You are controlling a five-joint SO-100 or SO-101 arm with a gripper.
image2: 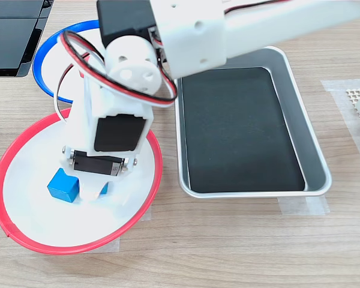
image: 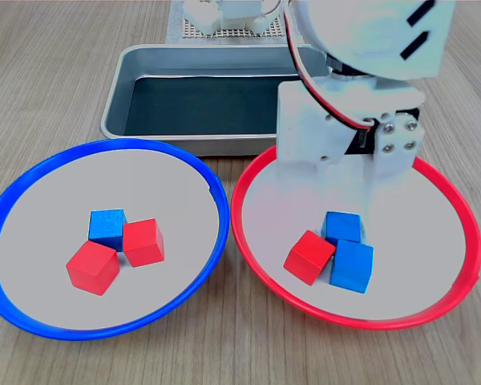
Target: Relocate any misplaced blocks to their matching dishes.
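Metal tray point(image: 120, 96) flanks red-rimmed dish point(image: 433, 309); end effector point(image: 342, 210) straddles blue cube point(image: 342, 227), grip unclear.

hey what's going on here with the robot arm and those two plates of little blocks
A white arm has its gripper lowered into the red-rimmed plate, right at the farther blue cube; whether it grips the cube cannot be told. That plate also holds another blue cube and a red cube. The blue-rimmed plate holds two red cubes and one blue cube. The metal tray behind has nothing in it.
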